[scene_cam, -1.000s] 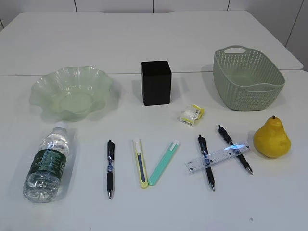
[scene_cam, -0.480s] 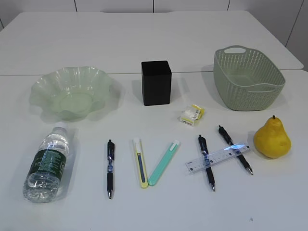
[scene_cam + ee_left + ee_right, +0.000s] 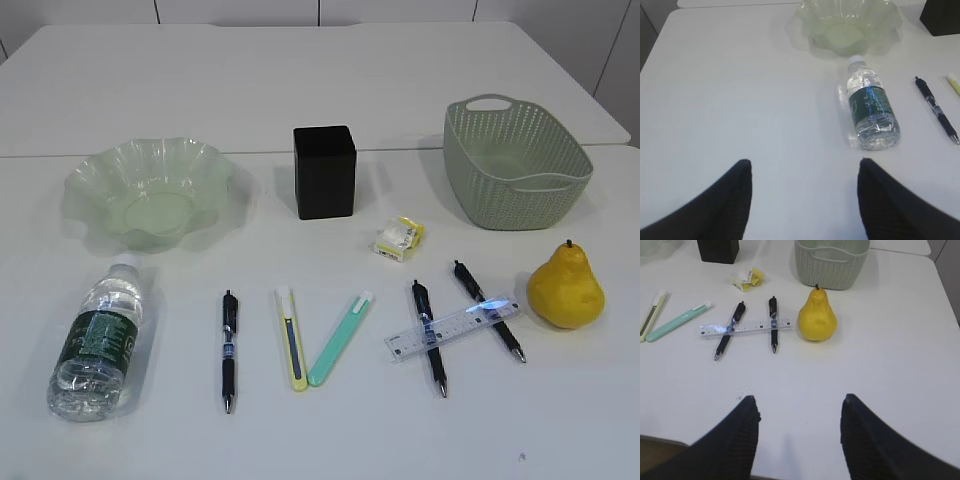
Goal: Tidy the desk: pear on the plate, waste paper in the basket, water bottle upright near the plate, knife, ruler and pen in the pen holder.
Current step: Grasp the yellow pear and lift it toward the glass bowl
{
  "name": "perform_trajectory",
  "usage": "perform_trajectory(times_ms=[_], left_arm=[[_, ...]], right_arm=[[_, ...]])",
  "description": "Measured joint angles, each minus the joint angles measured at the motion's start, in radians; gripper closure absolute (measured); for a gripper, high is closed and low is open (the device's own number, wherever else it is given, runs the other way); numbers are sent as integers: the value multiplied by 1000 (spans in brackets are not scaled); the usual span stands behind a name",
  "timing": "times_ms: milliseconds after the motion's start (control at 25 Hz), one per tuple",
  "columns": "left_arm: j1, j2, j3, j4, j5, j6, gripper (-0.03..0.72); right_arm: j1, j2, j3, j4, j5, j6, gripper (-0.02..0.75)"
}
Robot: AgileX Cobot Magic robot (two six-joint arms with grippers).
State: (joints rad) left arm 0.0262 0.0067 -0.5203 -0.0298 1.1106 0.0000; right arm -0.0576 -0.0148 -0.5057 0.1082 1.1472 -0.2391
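While both grippers, left gripper and right gripper, hang apart and empty over the worktop, the water bottle lies flat; the ruler crosses two pens, the pear beside them, the waste paper farther, then the plate, pen holder and basket.

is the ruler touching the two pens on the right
Touching. The right wrist view shows the ruler lying straight across both pens, resting on top of them; the exterior view shows the same.
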Motion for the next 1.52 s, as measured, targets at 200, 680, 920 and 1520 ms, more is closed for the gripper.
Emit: perform_trajectory(times_ms=[200, 680, 920, 1520], left_arm=[[0, 11, 0, 22, -2, 0, 222], [0, 301, -75, 50, -191, 0, 222], [0, 508, -77, 50, -227, 0, 222], [-2, 727, -101, 23, -261, -29, 222]], right_arm=[[0, 66, -28, 0, -53, 53, 342], [0, 442, -31, 55, -258, 78, 342], [0, 645, -99, 56, -378, 82, 342], [0, 1317, -536, 60, -279, 134, 342]])
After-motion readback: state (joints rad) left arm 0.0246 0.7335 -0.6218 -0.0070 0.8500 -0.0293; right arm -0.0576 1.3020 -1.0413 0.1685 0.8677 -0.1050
